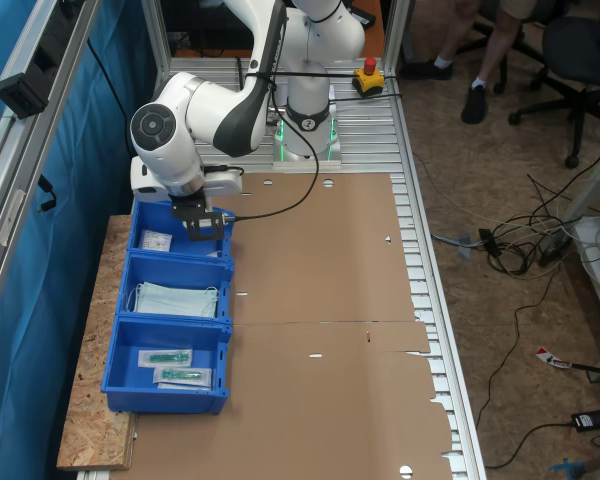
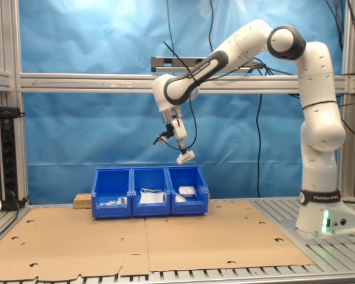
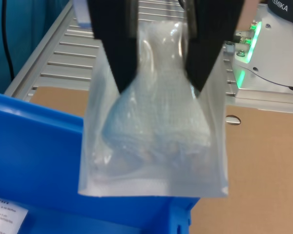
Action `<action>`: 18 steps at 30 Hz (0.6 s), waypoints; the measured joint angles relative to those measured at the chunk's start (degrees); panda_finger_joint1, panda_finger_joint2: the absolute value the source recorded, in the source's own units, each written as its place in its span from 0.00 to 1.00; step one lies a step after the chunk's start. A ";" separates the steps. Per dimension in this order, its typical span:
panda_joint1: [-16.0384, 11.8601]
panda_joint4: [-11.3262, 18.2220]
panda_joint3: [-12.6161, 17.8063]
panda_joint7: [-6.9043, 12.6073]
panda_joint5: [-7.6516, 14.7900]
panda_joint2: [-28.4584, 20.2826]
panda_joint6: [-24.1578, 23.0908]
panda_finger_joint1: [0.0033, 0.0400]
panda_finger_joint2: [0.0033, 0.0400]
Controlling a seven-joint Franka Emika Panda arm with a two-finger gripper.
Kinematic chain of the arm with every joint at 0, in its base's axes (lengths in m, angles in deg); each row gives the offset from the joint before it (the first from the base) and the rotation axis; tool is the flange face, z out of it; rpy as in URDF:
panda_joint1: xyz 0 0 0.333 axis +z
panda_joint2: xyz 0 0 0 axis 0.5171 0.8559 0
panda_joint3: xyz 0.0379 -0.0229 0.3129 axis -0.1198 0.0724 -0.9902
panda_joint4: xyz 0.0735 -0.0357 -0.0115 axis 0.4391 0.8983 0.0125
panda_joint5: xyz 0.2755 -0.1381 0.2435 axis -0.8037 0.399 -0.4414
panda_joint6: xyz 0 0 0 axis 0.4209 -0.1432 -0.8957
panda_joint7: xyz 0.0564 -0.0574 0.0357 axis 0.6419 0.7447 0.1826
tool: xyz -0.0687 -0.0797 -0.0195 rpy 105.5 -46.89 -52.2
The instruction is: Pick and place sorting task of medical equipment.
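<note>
My tool (image 3: 158, 73) is clamped on the packet (image 3: 154, 126), black fingers (image 3: 115, 44) pinching its upper part; the clear wrapper w/ white gauze-like pad inside hangs down below them. In the second exterior view tool (image 2: 183, 151) and packet (image 2: 186, 157) are up in the air, well above the row of three blue bins (image 2: 149, 190), roughly over the bin at the second exterior view's right. In the first exterior view my tool (image 1: 202, 222) sits over the far bin (image 1: 177, 228), which already has a small white packet (image 1: 156, 240) lying in it. Middle bin (image 1: 175, 293) holds light-blue face masks (image 1: 177, 299); near bin (image 1: 165, 372) holds long clear packets w/ green items (image 1: 175, 365).

Bins sit along the edge of the cardboard-covered worktop (image 1: 330, 330), partly on a chipboard slab (image 1: 90, 400). A black cable (image 1: 290, 195) loops from my wrist over the worktop. Red button box (image 1: 368, 77) is next to my base (image 1: 305, 135). Person's legs (image 1: 470, 55) and an office chair (image 1: 580, 60) are on the floor at the first exterior view's far right, well apart from me. Blue curtain behind the bins.
</note>
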 joint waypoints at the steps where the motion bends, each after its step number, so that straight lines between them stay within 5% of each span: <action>1: 0.00 0.00 0.02 -0.13 0.00 0.00 -0.04 0.09 0.09; 15: 0.00 0.00 0.07 -1.49 0.00 0.00 -0.44 0.09 0.09; 16: 0.00 0.00 0.08 -1.64 0.00 0.00 -0.48 0.16 0.16; 18: 0.00 0.00 0.08 -1.86 0.00 0.00 -0.58 0.16 0.16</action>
